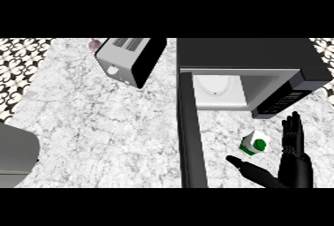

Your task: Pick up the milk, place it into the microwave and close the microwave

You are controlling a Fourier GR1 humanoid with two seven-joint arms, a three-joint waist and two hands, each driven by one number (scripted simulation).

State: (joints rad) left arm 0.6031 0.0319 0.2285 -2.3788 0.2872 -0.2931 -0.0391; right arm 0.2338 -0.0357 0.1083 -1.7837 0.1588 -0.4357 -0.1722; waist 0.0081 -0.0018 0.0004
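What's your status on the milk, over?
Right hand open, flanking milk carton, not gripping. Left hand not in view. Carton on counter before microwave, door open; nothing between.

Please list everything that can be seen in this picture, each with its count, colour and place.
milk carton: one, white and green, on the counter before the microwave, untouched
microwave: one, black, back right, door open toward the viewer
plate: one, white, inside the microwave
toaster: one, silver and black, back left
small thing: one, pinkish, behind the toaster, cannot tell what
counter: one, grey-white marble
rounded thing: one, grey, left edge, cannot tell what
right robot hand: one, black, open, beside the milk carton
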